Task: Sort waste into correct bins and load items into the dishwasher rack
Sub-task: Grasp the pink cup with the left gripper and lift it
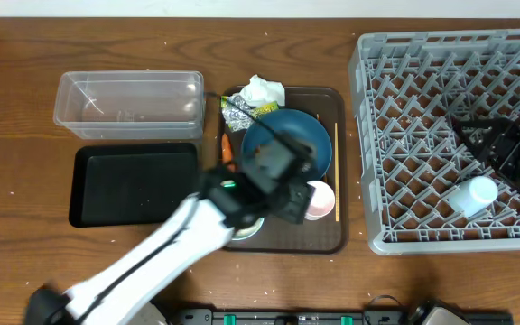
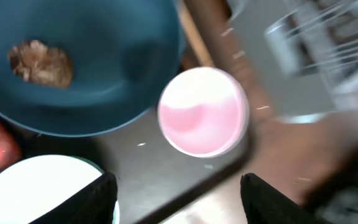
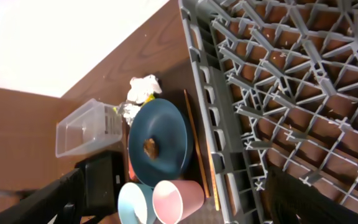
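The brown serving tray [image 1: 339, 236] holds the dark-blue plate [image 1: 301, 131] with a brown food lump [image 2: 40, 62], the pink cup [image 2: 204, 112], the light-blue bowl [image 2: 39, 190], the carrot [image 1: 227, 149], tissue [image 1: 262, 90], foil [image 1: 236, 114], yellow-green wrapper [image 1: 265, 109] and chopsticks [image 1: 336, 171]. My left gripper [image 2: 179, 205] is open and empty above the tray, right by the cup. My right gripper [image 3: 185, 211] is open and empty over the grey rack [image 1: 422, 90], where a white cup [image 1: 472, 196] lies. Rice cannot be made out.
The clear tub [image 1: 129, 101] and the black tray [image 1: 134, 185] sit side by side left of the serving tray. My left arm [image 1: 152, 257] crosses the table's front, partly covering the light-blue bowl. The rack fills the right side.
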Available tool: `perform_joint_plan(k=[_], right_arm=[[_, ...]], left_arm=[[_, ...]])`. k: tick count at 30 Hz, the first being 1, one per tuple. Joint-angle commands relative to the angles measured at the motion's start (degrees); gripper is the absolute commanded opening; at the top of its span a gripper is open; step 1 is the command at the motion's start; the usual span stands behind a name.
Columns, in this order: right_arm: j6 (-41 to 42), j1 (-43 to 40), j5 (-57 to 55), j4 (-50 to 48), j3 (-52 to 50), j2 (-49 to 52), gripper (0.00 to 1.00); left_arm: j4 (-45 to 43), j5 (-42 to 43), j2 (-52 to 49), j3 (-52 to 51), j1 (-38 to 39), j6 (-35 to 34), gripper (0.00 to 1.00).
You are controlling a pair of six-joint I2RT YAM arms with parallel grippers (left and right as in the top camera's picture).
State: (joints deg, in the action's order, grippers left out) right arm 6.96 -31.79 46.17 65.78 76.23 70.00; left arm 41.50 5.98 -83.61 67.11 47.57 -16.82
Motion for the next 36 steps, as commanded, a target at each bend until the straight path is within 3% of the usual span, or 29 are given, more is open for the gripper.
perform_joint_plan(k=[1,4,7,12,15,17,23,29,36], right_arm=[[-0.31,0.79,-1.44,0.83,0.74,-0.24,0.84],[-0.76,0.81,-2.23,1.86,0.74,-0.24,0.84],[-0.85,0.81,-3.65,2.45,0.70,-0.24,0.84],[-0.87,0.81,-4.83,2.97,0.70,-0.24,0.83],[-0.87,0.81,-4.81,3.02,0.70,-0.24,0.83],[-0.87,0.81,-4.81,3.04,0.70,-0.26,0.83],[-2.69,0.81,-4.79,4.26,0.70,-0.26,0.82],[-8.92,2.34,-1.38,5.79,0.70,-0.28,0.83],[-21.07,12.41,16.65,5.99,0.70,-0.52,0.81]], left_arm=[[-1.70,-9.66,-5.60,0.57,1.03,-1.90,0.63],[-4.55,-9.33,-9.70,0.57,1.05,-3.48,0.58],[-6.88,-6.51,-12.50,0.57,1.05,-3.45,0.46],[-7.50,-5.14,-15.17,0.57,1.05,-3.43,0.39],[-7.41,-4.90,-15.82,0.57,1.05,-3.45,0.23],[-7.28,-4.81,-15.82,0.57,1.05,-3.45,0.06],[-4.63,0.55,-10.62,1.90,-0.83,-3.41,0.06],[-1.44,7.69,4.44,2.73,-9.90,-3.19,0.06],[-2.03,38.18,13.92,2.64,-27.98,-0.28,0.06]])
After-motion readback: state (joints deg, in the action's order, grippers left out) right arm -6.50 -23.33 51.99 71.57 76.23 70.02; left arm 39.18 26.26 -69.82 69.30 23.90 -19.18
